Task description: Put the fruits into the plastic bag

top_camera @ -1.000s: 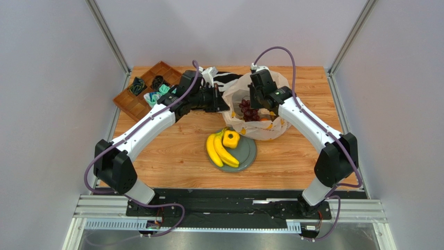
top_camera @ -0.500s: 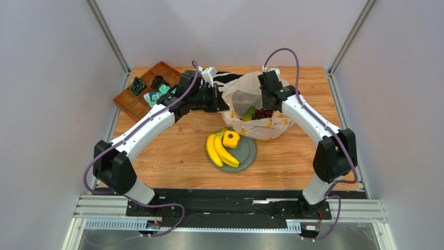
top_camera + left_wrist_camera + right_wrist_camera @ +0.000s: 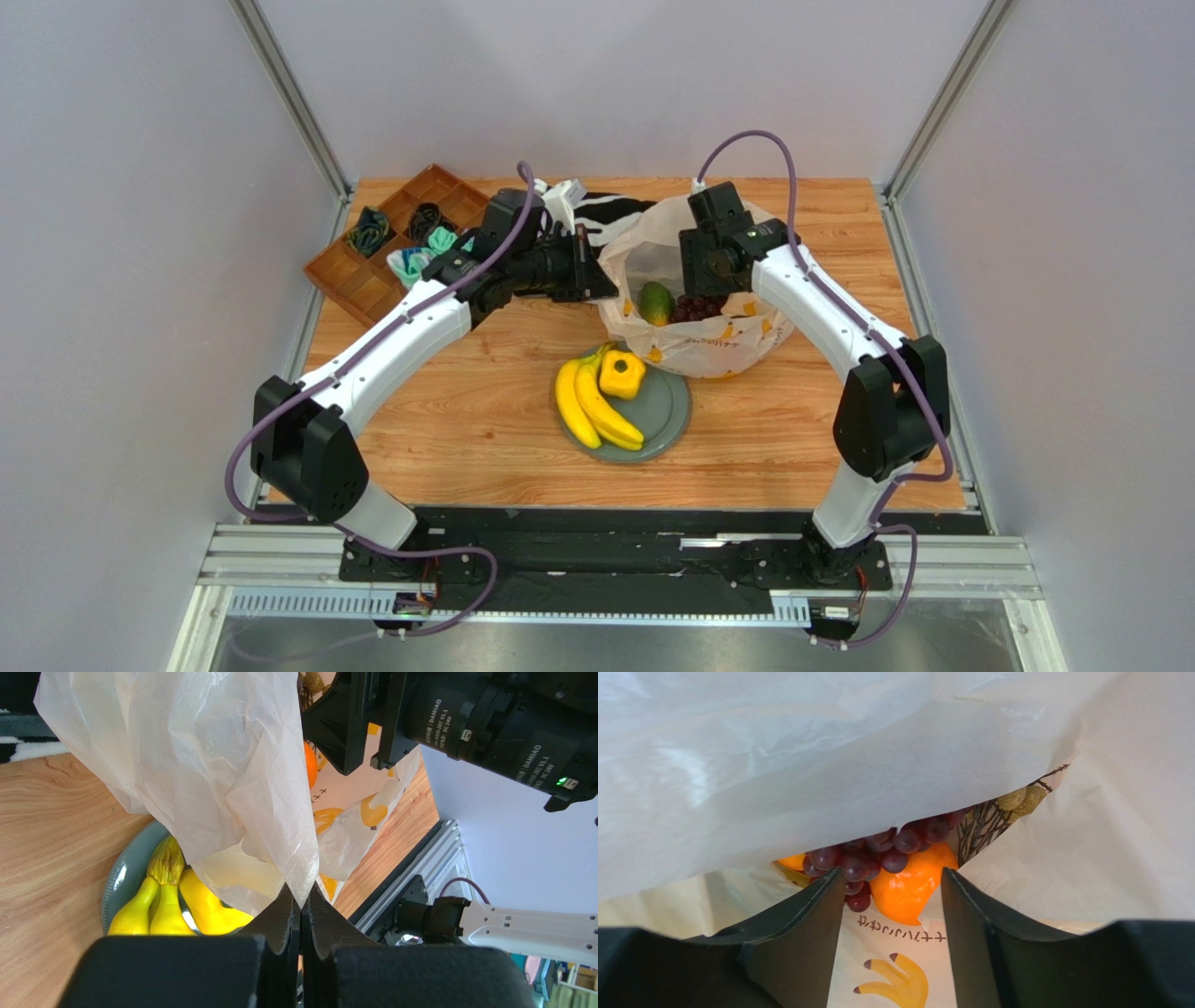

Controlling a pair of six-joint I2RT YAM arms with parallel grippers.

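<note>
Thin whitish plastic bag (image 3: 723,343) with banana prints, crumpled, mouth open upward. Inside: orange-green fruit (image 3: 655,303), purple grapes (image 3: 878,855) lying on the orange (image 3: 910,885), golden-brown round fruits on twigs off to one side. Bananas (image 3: 589,403) and small yellow fruit (image 3: 622,373) lie touching on the grey plate (image 3: 676,417), just beside the bag.

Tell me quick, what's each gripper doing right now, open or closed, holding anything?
Left gripper: closed, pinching the edge of the plastic bag.
Right gripper: open, holding nothing, aimed at the grapes in the bag.
</note>
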